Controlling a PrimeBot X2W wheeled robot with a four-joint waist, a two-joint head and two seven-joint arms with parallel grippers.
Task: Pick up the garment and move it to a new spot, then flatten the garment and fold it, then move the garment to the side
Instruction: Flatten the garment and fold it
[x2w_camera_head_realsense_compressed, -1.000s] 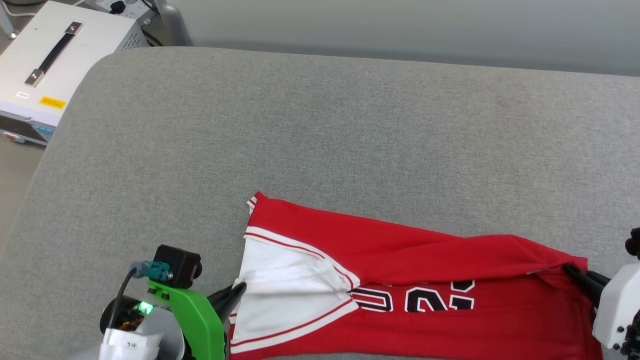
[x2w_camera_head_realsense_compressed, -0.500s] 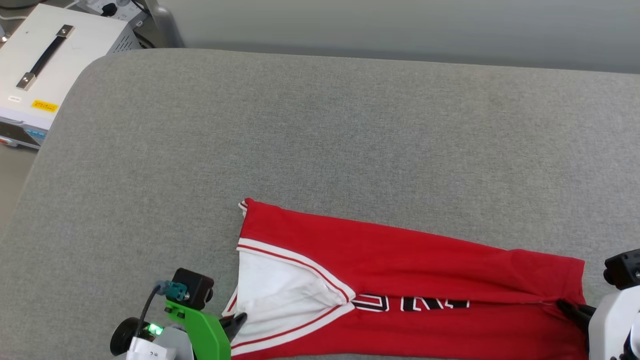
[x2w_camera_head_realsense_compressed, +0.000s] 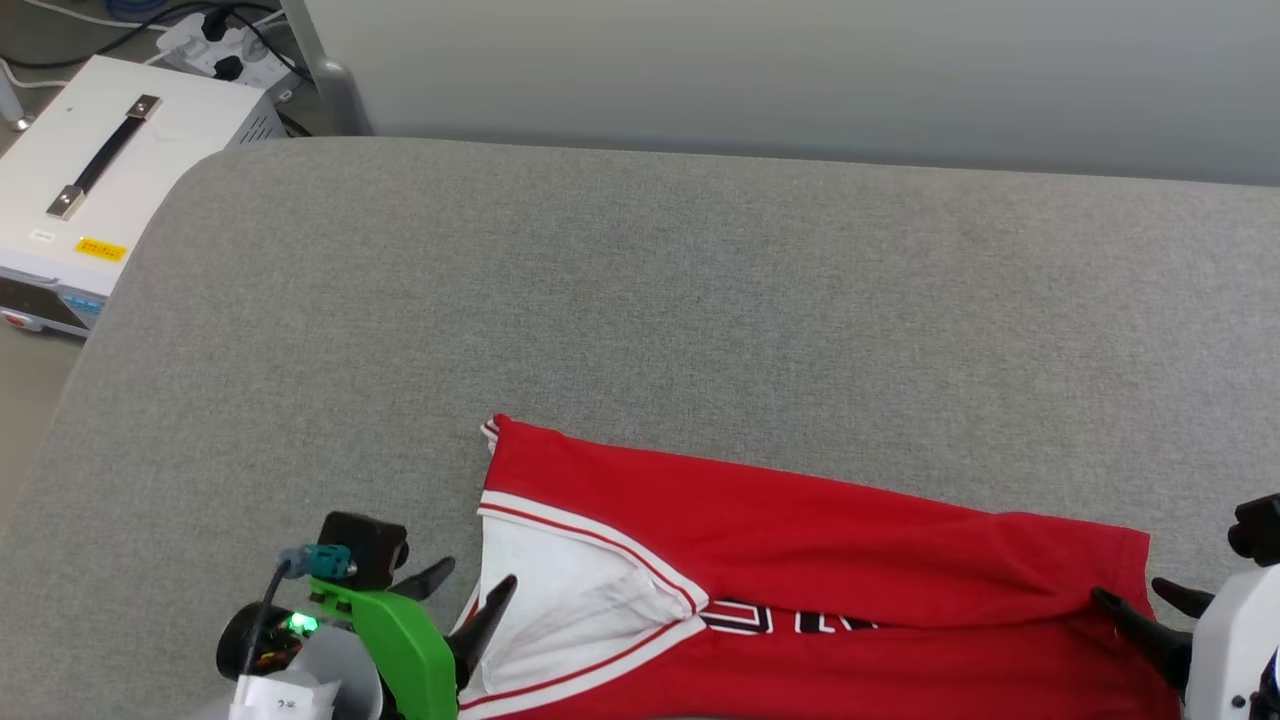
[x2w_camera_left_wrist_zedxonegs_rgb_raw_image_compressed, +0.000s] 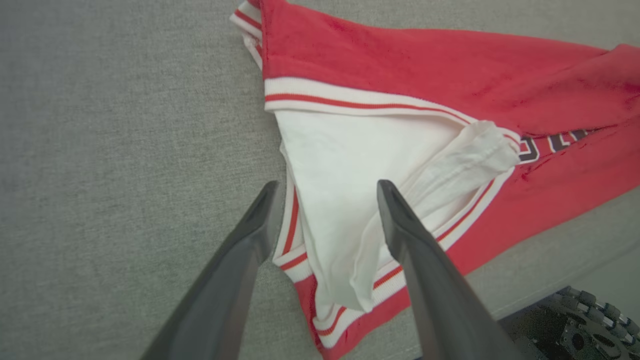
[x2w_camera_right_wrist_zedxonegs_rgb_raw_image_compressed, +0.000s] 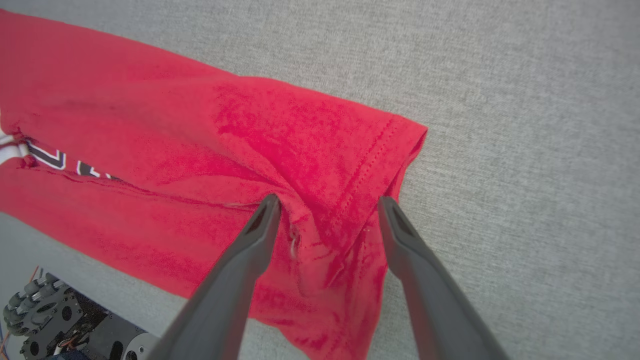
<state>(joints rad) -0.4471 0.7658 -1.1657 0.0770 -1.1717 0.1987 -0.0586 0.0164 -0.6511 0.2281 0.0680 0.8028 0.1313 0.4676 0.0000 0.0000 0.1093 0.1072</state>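
Red shirt (x2w_camera_head_realsense_compressed: 800, 520) laid folded along front edge of cushion (x2w_camera_head_realsense_compressed: 640, 300). Left fingers (x2w_camera_left_wrist_zedxonegs_rgb_raw_image_compressed: 235, 260) spread over white sleeve (x2w_camera_left_wrist_zedxonegs_rgb_raw_image_compressed: 350, 165), right fingers (x2w_camera_right_wrist_zedxonegs_rgb_raw_image_compressed: 245, 260) spread over hem corner (x2w_camera_right_wrist_zedxonegs_rgb_raw_image_compressed: 380, 145); nothing held. Both ends should be pinched evenly.

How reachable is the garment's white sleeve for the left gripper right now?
Likely yes: the left gripper is open, fingers straddling the edge of the garment's white sleeve, nothing in between.
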